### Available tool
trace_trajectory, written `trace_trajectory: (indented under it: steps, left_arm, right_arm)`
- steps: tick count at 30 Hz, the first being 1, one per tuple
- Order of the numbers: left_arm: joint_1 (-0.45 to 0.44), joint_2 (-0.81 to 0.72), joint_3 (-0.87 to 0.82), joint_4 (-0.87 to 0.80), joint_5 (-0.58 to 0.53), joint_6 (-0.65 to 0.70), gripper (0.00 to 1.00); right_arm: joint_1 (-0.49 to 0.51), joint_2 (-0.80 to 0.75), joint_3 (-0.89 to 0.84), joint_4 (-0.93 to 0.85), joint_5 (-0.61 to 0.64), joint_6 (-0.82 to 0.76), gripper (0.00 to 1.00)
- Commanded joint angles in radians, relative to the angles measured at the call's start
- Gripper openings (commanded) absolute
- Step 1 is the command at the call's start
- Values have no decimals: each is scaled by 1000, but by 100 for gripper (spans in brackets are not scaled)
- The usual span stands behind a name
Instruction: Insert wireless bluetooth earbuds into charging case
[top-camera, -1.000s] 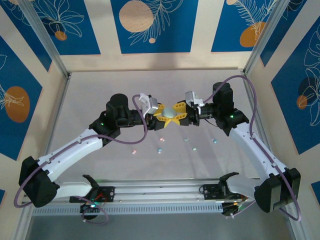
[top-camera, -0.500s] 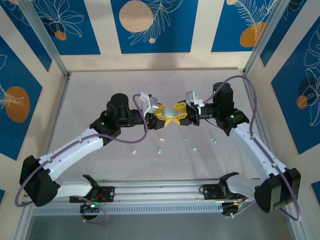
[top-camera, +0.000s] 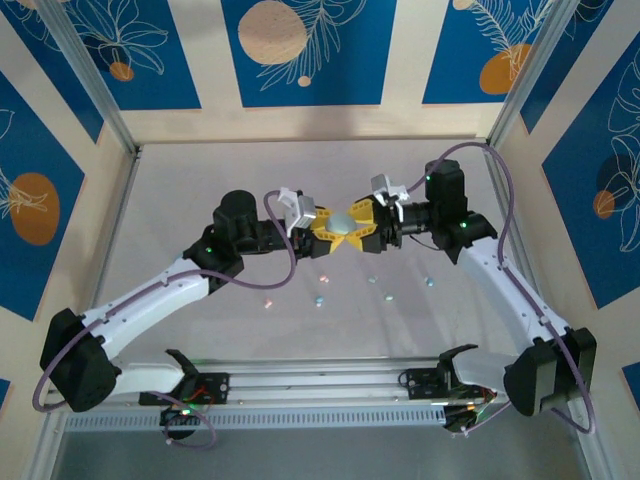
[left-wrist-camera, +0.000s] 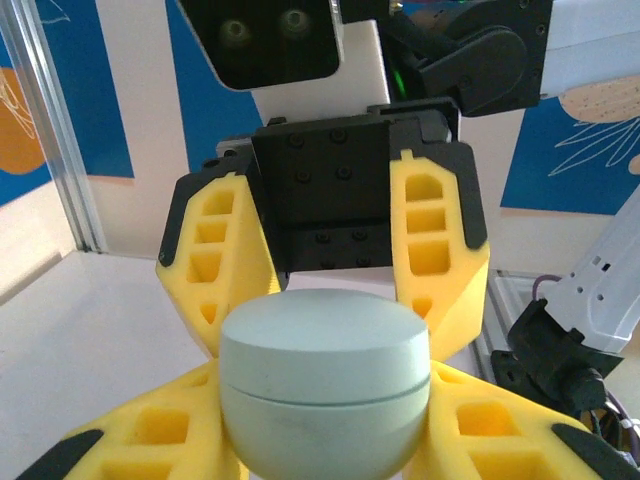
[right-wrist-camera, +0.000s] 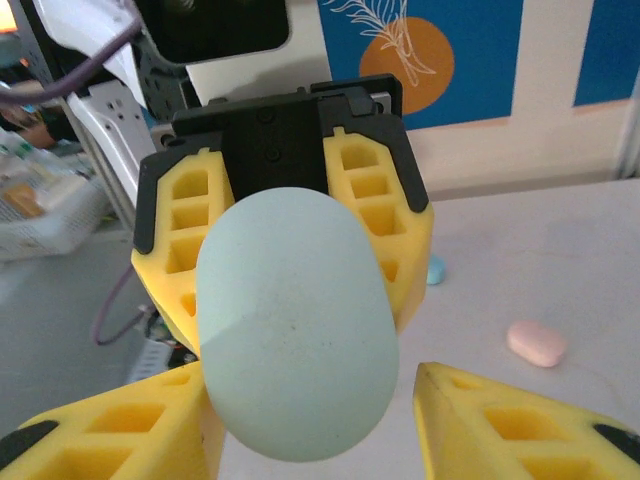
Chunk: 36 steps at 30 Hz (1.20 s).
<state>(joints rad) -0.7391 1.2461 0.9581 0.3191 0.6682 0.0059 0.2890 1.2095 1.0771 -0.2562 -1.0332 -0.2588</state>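
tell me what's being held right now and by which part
The left gripper holds the pale green case, jaws shut on its two sides. The right gripper has its jaws open around the case's other end.

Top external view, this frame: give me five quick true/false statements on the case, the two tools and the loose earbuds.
1. The mint case sits between the left tool and the right tool. True.
2. The left tool is shut on the case. True.
3. The case's lid stands open. False: it is closed, with just a seam line around it.
4. The earbuds lie by the far wall. False: they are scattered on the table, nearer the arm bases than the tools are.
5. Both fingers of the right tool press the case. False: a gap shows between one finger and the case.
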Motion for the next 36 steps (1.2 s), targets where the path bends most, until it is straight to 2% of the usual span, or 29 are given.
trace_trajectory:
  steps: [1,7,10,13,19,24,28,30,34,36]
  left_arm:
    - [-13,1,-24,25,99,3,22]
    - [-14,4,-31,42,107,-12,22]
    - [-14,2,-46,88,96,-38,22]
    - [-14,6,-65,148,76,-76,22]
    - [-14,30,-76,229,82,-135,23]
    - [-13,39,-74,242,90,-155,25]
    - [-13,40,-78,234,97,-157,27]
    - [-13,41,-79,234,102,-160,28]
    - [-14,43,-81,233,107,-160,29]
    - [-13,44,-79,233,108,-160,29]
  right_arm:
    - [-37,37,89,-55,-23,99,53]
    - [-40,65,104,1,17,199,54]
    - [-38,72,104,26,64,240,54]
    - [-35,69,100,32,56,239,53]
    - [-7,76,119,-36,-22,146,42]
    - [5,69,118,-46,32,112,34]
    - [9,47,101,-9,73,104,23]
    - [12,34,94,-8,95,85,20]
    - [14,13,81,-3,95,44,11]
    - [13,7,77,-6,86,22,10]
